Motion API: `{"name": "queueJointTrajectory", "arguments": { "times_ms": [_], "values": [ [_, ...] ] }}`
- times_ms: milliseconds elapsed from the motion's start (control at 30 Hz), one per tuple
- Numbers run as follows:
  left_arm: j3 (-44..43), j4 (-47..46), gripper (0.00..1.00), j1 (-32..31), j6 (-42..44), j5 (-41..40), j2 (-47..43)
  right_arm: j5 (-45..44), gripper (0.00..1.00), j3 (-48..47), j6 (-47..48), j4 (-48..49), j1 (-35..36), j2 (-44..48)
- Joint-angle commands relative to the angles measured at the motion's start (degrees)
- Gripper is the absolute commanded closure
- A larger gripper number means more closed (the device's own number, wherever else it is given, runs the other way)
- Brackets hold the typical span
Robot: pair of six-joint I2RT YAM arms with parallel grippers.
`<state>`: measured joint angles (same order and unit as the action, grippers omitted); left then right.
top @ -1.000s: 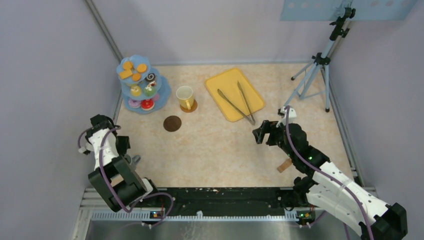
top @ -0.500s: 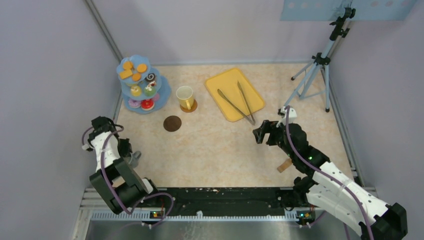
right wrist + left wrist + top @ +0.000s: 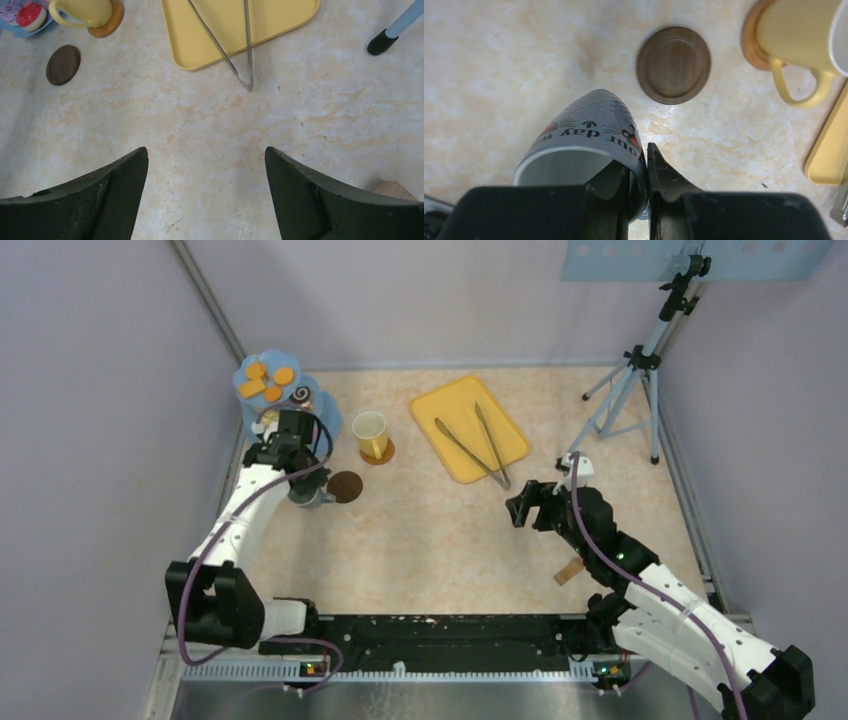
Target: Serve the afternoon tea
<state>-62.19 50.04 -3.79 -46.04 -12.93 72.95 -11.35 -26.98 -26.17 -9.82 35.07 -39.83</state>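
Observation:
My left gripper (image 3: 639, 165) is shut on the rim of the grey-white mug (image 3: 584, 135), one finger inside and one outside. The mug hangs tilted just left of the bare dark brown coaster (image 3: 673, 65). From above, that gripper (image 3: 305, 490) and mug (image 3: 303, 497) are beside this coaster (image 3: 347, 486). The yellow mug (image 3: 370, 433) stands on a lighter coaster (image 3: 385, 455). Orange biscuits (image 3: 265, 380) top the blue tiered stand (image 3: 245, 375); my left arm hides its lower tiers. My right gripper (image 3: 206, 155) is open over bare table.
A yellow tray (image 3: 445, 405) with long metal tongs (image 3: 470, 445) lies at the back centre. A tripod (image 3: 630, 390) stands at the back right. A small wooden block (image 3: 570, 570) lies next to my right arm. A wall rail runs close behind the stand.
My left arm has swung from the near left corner out to the dark coaster, carrying the grey-white mug. The right arm has not moved.

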Motion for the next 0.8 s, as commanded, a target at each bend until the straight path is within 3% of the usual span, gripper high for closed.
{"name": "queueJointTrajectory", "arguments": {
  "times_ms": [0, 333, 767],
  "values": [
    [-3.6, -7.7, 1.00, -5.8, 8.5, -0.5, 5.4, -0.6, 0.14, -1.7, -0.4, 1.0, -0.3, 1.1],
    [-15.0, -9.7, 1.00, -7.3, 15.9, 4.5, 22.4, -2.2, 0.13, -2.9, -0.4, -1.8, -0.3, 3.5],
    [-14.5, -11.8, 1.00, -8.0, 15.6, 6.3, 25.9, -3.3, 0.13, -3.8, -0.4, -3.5, -0.3, 3.8]
  ]
}}
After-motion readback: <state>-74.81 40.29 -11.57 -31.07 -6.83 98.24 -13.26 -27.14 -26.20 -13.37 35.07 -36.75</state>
